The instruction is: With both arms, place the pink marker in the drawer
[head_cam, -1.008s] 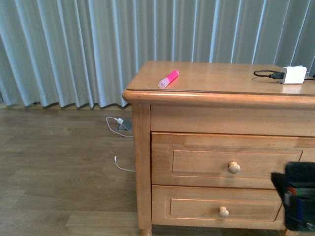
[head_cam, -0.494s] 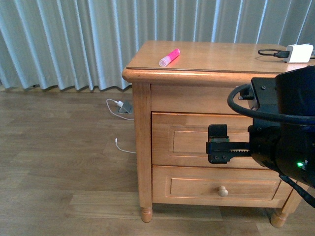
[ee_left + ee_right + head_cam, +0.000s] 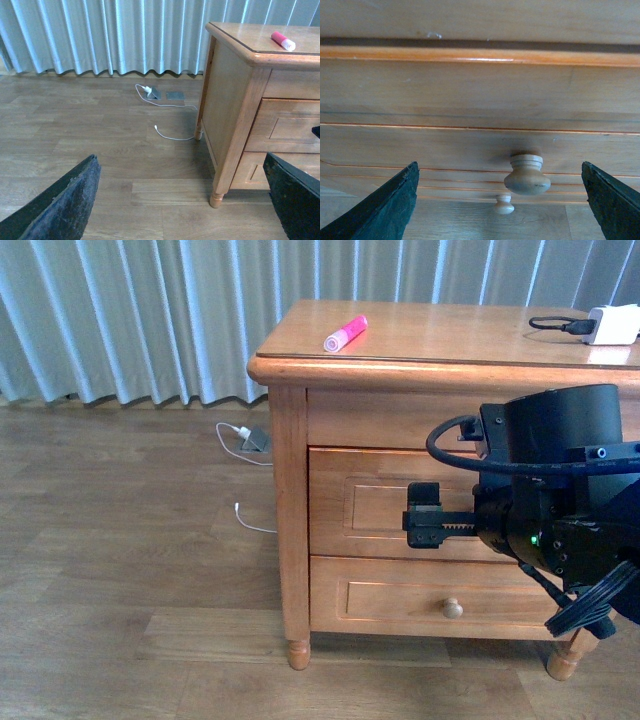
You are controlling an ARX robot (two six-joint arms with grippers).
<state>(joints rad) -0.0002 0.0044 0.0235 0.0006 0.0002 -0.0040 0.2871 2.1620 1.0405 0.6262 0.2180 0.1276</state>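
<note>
The pink marker (image 3: 345,333) lies on the dresser's top near its front left corner, and the left wrist view shows the marker (image 3: 283,41) too. The drawer (image 3: 360,505) is shut. My right arm hangs in front of it, with the right gripper (image 3: 424,527) open and level with the drawer front. In the right wrist view the right gripper (image 3: 499,172) straddles the drawer's round knob (image 3: 526,175) with wide gaps on both sides, touching nothing. My left gripper (image 3: 180,165) is open over the floor, left of the dresser, and holds nothing. The left arm is out of the front view.
A shallower lower drawer (image 3: 400,600) with its own knob (image 3: 453,608) sits under the top one. A white charger (image 3: 612,324) with a black cable rests at the dresser's far right. White cables and a floor socket (image 3: 248,440) lie by the curtain (image 3: 150,320).
My right arm has risen from the lower right corner and moved left across the drawer fronts, now covering the top knob in the front view. The front view has tilted down and shows the dresser's legs.
</note>
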